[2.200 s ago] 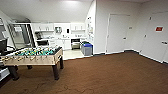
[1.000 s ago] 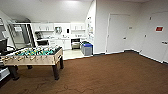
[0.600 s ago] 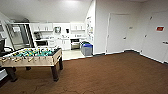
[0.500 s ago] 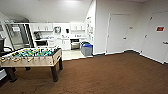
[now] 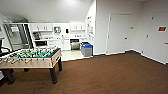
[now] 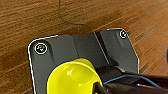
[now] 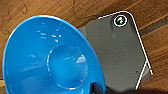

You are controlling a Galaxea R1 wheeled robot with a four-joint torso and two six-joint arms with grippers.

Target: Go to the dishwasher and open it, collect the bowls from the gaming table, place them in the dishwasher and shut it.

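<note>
1. You're looking across a brown floor [image 5: 107,75] toward a white kitchenette [image 5: 60,37], well off at the far wall.
2. The dishwasher [image 5: 74,45] sits open there, a dark gap under the counter, with a blue-lidded bin [image 5: 87,49] just beside it.
3. Near left stands the football table [image 5: 30,58], green field on top.
4. Your right gripper pinches a blue bowl [image 7: 50,60] by its rim.
5. Your left holds a yellow bowl [image 6: 73,78], clamped at its edge.
</note>
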